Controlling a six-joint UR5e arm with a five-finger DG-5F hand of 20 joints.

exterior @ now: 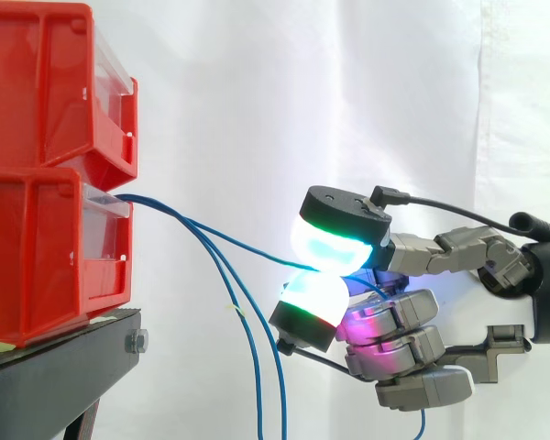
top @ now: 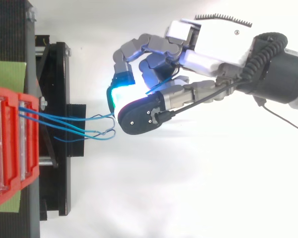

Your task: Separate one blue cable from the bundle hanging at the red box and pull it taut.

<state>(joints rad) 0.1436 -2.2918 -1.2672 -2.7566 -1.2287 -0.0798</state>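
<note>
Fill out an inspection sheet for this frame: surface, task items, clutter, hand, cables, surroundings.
Surface: black stand carrying stacked red bins.
Job's things: blue cable running nearly straight from the lower bin's front to the hand.
Clutter: green sheet under the bins.
Grippers: hand reaching in from the right, fingers pinching that cable between glowing pads.
Cables: loose blue cables, two, hanging slack below the held one.
Surroundings: white curtain behind.
</note>
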